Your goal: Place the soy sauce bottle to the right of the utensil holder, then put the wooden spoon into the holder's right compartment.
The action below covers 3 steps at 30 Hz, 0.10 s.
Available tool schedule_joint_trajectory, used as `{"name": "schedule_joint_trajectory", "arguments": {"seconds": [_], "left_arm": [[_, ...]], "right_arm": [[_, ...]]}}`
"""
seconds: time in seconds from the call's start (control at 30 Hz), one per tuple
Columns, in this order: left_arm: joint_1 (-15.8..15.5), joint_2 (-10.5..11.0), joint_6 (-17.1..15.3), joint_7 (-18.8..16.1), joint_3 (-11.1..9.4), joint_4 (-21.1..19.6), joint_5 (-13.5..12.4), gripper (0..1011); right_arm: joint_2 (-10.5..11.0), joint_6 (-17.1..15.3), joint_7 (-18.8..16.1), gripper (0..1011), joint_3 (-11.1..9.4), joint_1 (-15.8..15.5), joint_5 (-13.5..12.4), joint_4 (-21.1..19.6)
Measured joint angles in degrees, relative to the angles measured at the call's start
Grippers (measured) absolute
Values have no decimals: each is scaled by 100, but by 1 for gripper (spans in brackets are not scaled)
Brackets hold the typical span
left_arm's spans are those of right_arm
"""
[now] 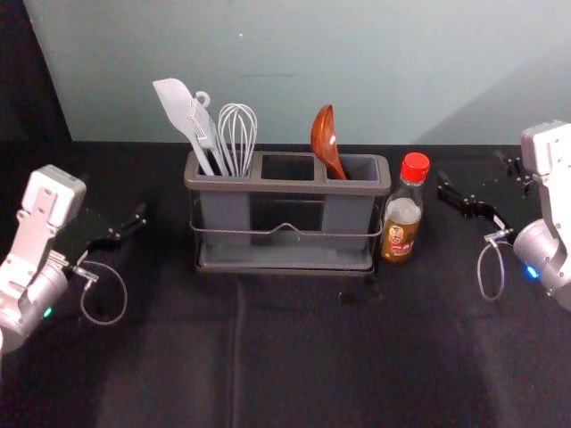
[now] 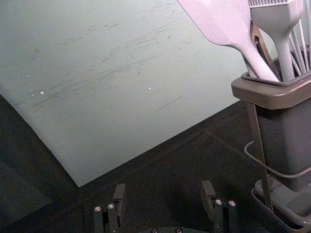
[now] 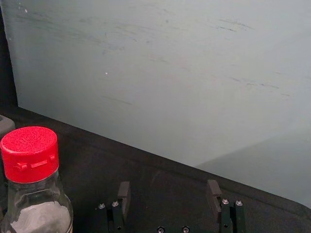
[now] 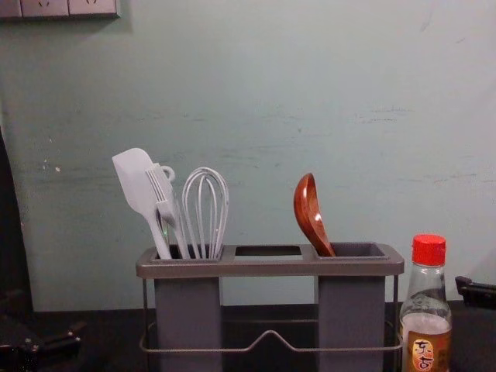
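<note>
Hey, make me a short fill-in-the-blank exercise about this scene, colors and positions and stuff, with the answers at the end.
The cap on the soy sauce bottle is ____.
In the utensil holder, the wooden spoon leans in the ____ compartment.
The whisk stands in the ____ compartment.
The left gripper and right gripper are both ____, not shut.

Missing words: red; right; left; open.

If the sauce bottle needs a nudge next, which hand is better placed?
Right hand, I'd judge: it's open, nearer the soy sauce bottle; the utensil holder stands between bottle and left hand.
</note>
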<state>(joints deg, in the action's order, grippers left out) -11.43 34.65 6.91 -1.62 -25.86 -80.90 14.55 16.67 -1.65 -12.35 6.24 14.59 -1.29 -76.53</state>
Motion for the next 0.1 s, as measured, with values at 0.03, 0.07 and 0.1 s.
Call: {"name": "schedule_joint_trajectory", "arguments": {"seconds": [0.03, 0.07, 0.1], "left_arm": [[0, 0, 0, 0, 0, 0, 0, 1000], [0, 0, 0, 0, 0, 0, 0, 1000], [0, 0, 0, 0, 0, 0, 0, 1000]], "right_arm": [[0, 0, 0, 1002, 0, 0, 0, 0], [0, 0, 0, 1002, 0, 1, -1, 0], [0, 0, 0, 1002, 0, 1, -2, 0]]}}
